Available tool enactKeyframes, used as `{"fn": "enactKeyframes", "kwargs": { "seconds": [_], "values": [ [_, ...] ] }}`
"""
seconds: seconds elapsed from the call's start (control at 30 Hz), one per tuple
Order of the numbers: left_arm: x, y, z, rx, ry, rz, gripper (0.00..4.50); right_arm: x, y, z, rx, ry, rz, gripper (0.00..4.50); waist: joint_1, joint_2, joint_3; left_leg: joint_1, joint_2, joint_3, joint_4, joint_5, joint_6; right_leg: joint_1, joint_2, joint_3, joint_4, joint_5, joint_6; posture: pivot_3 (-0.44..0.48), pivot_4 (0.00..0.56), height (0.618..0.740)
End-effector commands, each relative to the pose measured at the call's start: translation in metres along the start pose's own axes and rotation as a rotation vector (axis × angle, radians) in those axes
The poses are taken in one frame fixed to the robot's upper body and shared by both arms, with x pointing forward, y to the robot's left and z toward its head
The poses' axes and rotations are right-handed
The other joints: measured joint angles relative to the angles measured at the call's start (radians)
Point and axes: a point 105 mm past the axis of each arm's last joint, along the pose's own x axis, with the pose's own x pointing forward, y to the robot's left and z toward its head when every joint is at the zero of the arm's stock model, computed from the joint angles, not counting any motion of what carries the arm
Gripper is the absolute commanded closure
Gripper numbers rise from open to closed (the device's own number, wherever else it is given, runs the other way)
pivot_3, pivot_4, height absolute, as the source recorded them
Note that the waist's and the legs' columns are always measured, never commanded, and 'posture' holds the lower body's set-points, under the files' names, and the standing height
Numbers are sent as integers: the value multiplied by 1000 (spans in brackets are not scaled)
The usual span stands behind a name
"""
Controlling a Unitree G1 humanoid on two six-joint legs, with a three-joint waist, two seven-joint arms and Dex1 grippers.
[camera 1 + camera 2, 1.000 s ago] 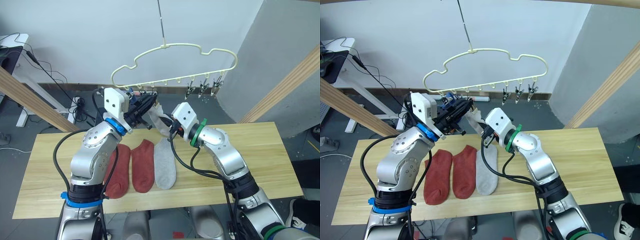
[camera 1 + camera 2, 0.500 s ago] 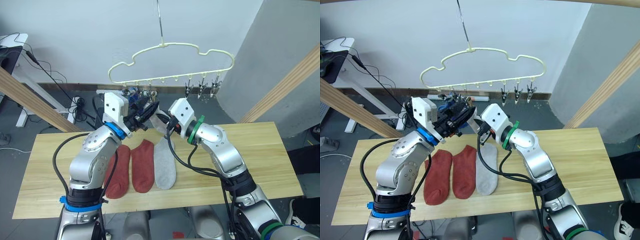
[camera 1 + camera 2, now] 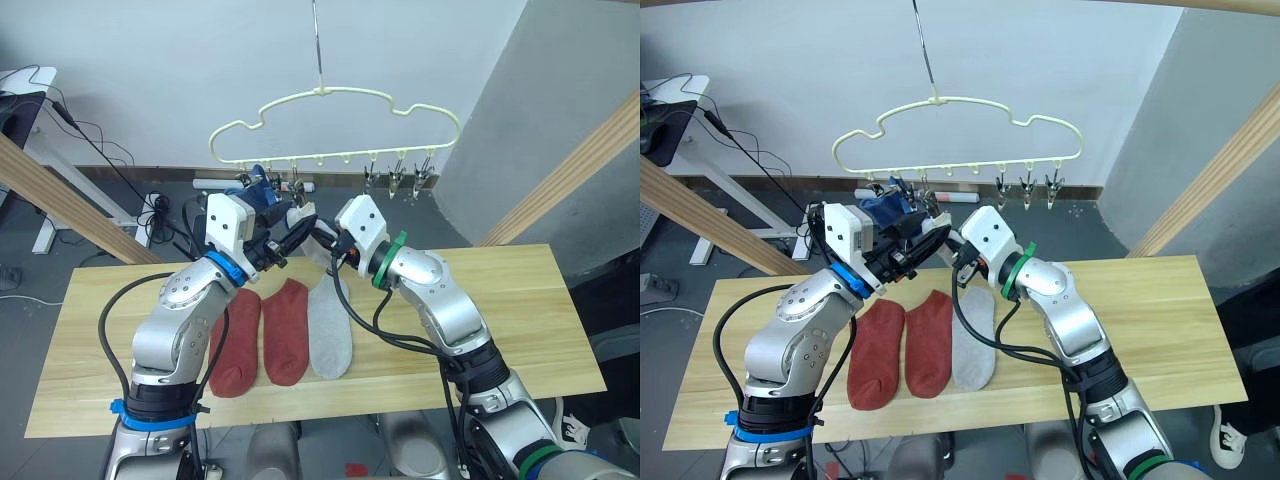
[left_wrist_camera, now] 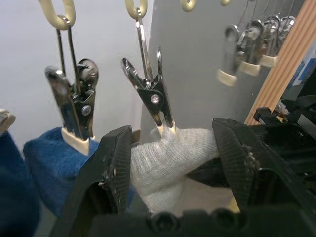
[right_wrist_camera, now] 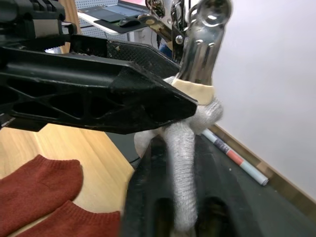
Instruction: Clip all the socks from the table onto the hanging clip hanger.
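Note:
The pale-yellow clip hanger (image 3: pixel 330 95) hangs above the table (image 3: pixel 500 300). A blue sock (image 4: pixel 49 153) hangs from one of its clips. The neighbouring metal clip (image 4: pixel 153 98) bites the top of a grey sock (image 4: pixel 168 153). My left gripper (image 4: pixel 173 131) is open, one finger on each side of that sock just under the clip. My right gripper (image 5: pixel 180 143) is shut on the same grey sock (image 5: pixel 182 163) a little lower. Two rust-red socks (image 3: pixel 235 340) (image 3: pixel 285 330) and another grey sock (image 3: pixel 328 330) lie side by side on the table.
Three empty clips (image 3: pixel 400 178) hang at the hanger's right end. Thick wooden poles slant at the left (image 3: pixel 60 200) and right (image 3: pixel 560 170). A white desk (image 3: pixel 30 90) and floor cables (image 3: pixel 150 210) lie beyond the table's far left.
My left gripper has opened and let the clip close on the grey sock. The hanger has swung a little to the left. Both arms stay under it.

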Motion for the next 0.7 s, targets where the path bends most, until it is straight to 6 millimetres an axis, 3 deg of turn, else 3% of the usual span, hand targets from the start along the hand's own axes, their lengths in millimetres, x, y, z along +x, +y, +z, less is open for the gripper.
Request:
{"fn": "enactKeyframes", "kwargs": {
  "seconds": [0.03,0.17,0.3,0.5,0.7],
  "values": [
    [-5,-5,11,68,-18,-26,1626,-5,-1,14,-60,-21,-4,2648,0,0,0,0,0,0,0,0,0,0,0,0,0,0,0,-200,331,740],
    [-8,-11,6,137,9,-88,1626,-15,5,2,-94,39,10,1309,0,0,0,0,0,0,0,0,0,0,0,0,0,0,0,-199,324,740],
    [-12,-19,4,239,28,-185,1626,-38,6,-4,-137,82,-56,1309,2,0,0,-1,0,0,-2,0,0,-1,0,0,-1,0,0,-197,319,740],
    [-17,-20,13,271,20,-281,1626,-68,-20,30,-104,-16,-282,1309,2,0,0,-1,0,1,-1,0,0,-2,0,0,-1,0,0,-223,316,740],
    [-13,-16,21,280,-3,-293,1626,-74,-37,51,-67,-69,-357,1309,-2,0,0,-1,0,0,-1,1,-1,-2,0,0,0,0,0,-231,307,740]
  ]
}}
